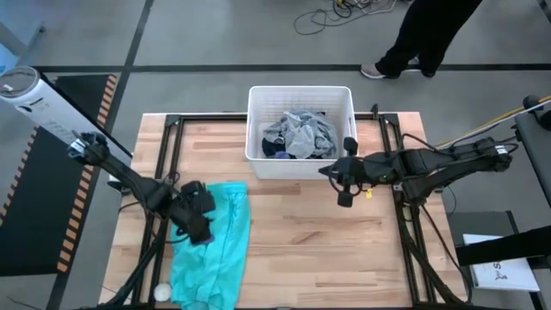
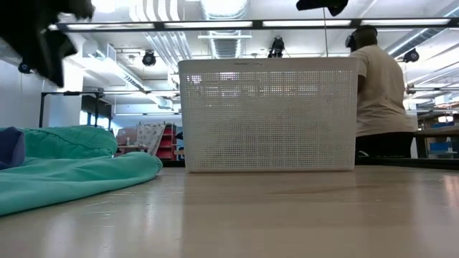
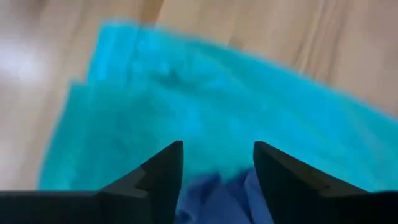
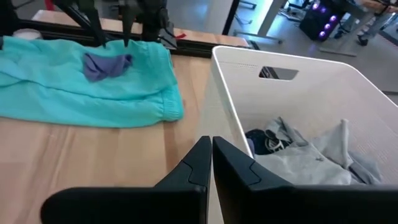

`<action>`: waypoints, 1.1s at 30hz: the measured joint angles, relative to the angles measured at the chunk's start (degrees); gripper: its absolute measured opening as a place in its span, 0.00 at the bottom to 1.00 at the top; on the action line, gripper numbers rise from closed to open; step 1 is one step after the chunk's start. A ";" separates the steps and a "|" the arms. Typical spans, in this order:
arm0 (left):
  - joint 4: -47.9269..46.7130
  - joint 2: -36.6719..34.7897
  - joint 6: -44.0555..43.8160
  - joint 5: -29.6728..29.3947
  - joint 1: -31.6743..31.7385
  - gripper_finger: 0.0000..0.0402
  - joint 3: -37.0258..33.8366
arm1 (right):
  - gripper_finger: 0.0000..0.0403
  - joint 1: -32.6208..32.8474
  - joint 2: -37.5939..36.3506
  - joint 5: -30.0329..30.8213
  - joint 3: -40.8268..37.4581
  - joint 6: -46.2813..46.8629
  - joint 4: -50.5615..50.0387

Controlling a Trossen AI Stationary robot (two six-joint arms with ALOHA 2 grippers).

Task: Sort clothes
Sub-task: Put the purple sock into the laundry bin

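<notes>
**One turquoise garment and one purple piece on the bench, the rest in the basket**

A single large turquoise garment [image 1: 213,243] lies spread flat on the wooden bench [image 1: 327,241], at the left arm's side, near the front edge. On top of it, at the end closer to the left arm, rests one small purple piece [image 4: 107,64], crumpled; it shows between the fingers in the left wrist view as well. Those are the only two clothes lying outside a container.

There is one container: a white slatted basket [image 1: 258,129] standing upright at the middle of the bench's far side, only a small gap from the turquoise garment. Inside it lie a grey garment [image 4: 311,158], bunched and filling most of the floor, and a navy garment [image 4: 264,142] with white marks, partly tucked under the grey one. Whether more pieces lie beneath them cannot be told.

The left pincer [image 1: 196,217] hangs just above the turquoise garment, over the purple piece, its fingers apart and gripping nothing. The right pincer [image 1: 344,176] is in the air beside the basket's front corner on the right arm's side, its fingers pressed together and empty.

A person [image 2: 380,93] stands beyond the bench.
</notes>
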 joint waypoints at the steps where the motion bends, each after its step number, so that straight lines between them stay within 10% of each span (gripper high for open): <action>1: -0.01 0.17 -1.90 0.25 -0.70 0.47 -1.19 | 0.00 0.23 0.00 0.03 0.00 -0.02 0.18; 17: 5.02 0.53 -11.08 7.59 -2.13 0.55 -15.10 | 0.00 1.59 0.01 0.03 0.26 0.00 0.81; 28: 19.32 0.53 -9.70 7.33 -0.69 0.05 -18.16 | 0.00 1.59 0.02 0.03 0.26 0.01 0.81; 33: 19.17 0.22 -5.06 4.58 -0.06 0.01 -9.84 | 0.00 1.59 0.02 0.03 0.28 0.00 0.81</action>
